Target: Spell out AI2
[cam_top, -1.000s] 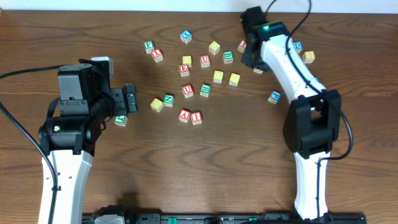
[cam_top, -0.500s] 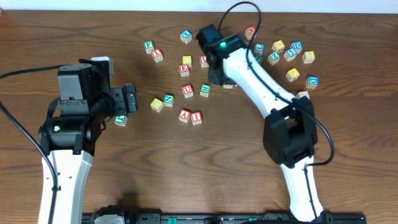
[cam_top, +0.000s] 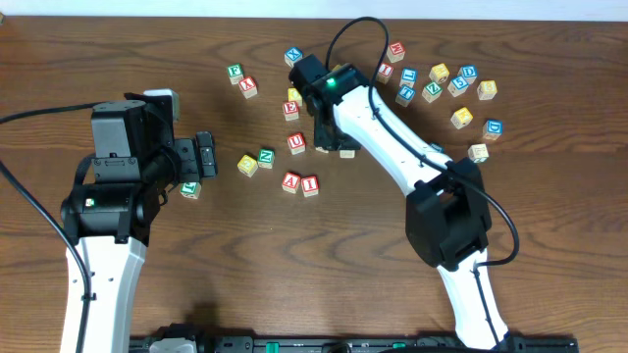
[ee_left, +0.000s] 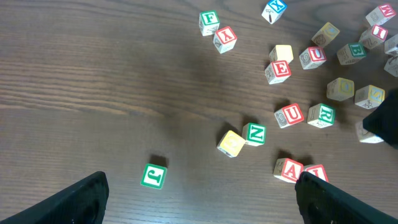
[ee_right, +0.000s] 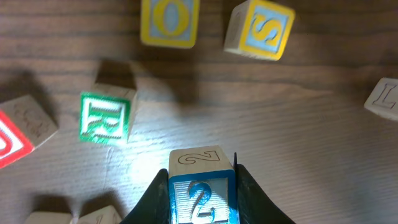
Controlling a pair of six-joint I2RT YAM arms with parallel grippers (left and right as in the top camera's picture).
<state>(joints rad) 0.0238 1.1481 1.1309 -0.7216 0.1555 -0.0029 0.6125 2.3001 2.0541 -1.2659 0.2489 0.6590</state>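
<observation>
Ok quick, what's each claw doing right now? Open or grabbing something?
Left claw: open, holding nothing.
Right claw: closed on the blue 2 cube.

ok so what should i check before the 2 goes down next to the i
1. 2 cube held in right gripper: ok
2. A cube and I cube side by side: ok
3. table beside the I, opposite the A, bare: ok
4. 2 over that spot: not ok, it is up by the green R cube
5. left gripper open, away from the row: ok
</observation>
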